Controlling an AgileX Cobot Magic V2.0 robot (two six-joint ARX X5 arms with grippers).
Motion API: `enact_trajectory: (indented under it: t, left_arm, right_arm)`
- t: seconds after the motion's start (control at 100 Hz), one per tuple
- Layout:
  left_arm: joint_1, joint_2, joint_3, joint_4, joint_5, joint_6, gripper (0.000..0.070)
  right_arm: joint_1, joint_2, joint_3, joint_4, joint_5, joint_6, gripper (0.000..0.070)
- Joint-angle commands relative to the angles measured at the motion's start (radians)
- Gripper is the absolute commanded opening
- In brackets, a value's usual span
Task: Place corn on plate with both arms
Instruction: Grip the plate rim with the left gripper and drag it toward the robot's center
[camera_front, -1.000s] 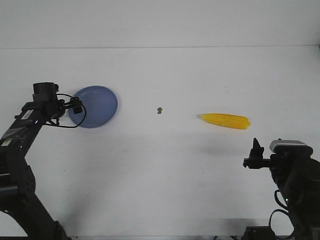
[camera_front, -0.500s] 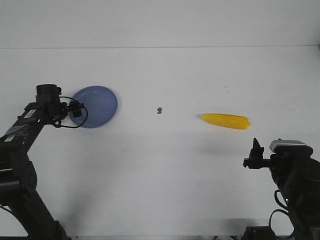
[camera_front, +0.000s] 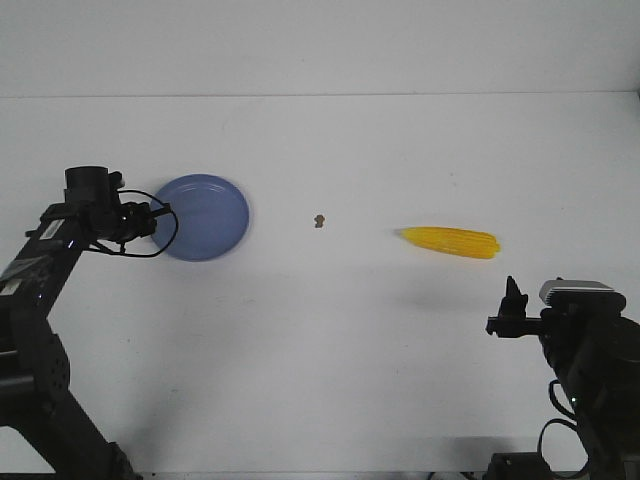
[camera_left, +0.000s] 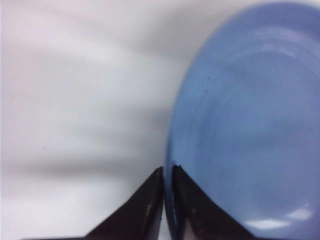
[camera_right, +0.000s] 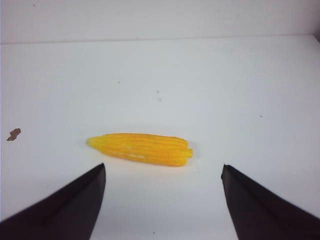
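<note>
Right end effector hanging open | corn lying crosswise just ahead | left end effector pinching plate rim

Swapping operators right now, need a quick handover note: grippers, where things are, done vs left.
Left gripper: shut on the near rim of the plate, at the table's left side.
Right gripper: open, holding nothing, facing the corn but short of it.
Corn: lying flat on the table right of centre, untouched, far from the plate. A small brown speck sits between them.
Done: plate gripped by the left arm.
Left: right arm must close in, grasp the corn and set it on the plate.
</note>
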Motion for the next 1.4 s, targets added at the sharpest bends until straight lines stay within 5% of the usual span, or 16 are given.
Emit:
enact_trajectory:
  t: [0.0,0.45,0.75,1.24,1.39]
  left_arm:
    - [0.003,-0.053,0.014,-0.021,0.031,0.005,0.0007]
    - [-0.075,-0.366,-0.211,-0.090,0.269,0.003,0.0007]
    - [-0.261,-0.471,-0.462,-0.006,0.272,-0.030,0.0007]
    - [-0.510,-0.360,-0.481,0.132,0.264,-0.109,0.0007]
    - [-0.561,-0.332,-0.481,0.146,0.188,-0.123,0.0007]
  right_arm:
    - [0.001,0.005,0.018,0.003,-0.002,0.008,0.0491]
    - [0.001,0.005,0.018,-0.006,-0.002,0.008,0.0490]
    - [0.001,0.005,0.018,-0.005,-0.002,0.008,0.0491]
    - [0.001,0.005,0.018,-0.005,-0.002,0.008,0.0491]
    - [0.001,0.005,0.018,-0.005,-0.002,0.008,0.0490]
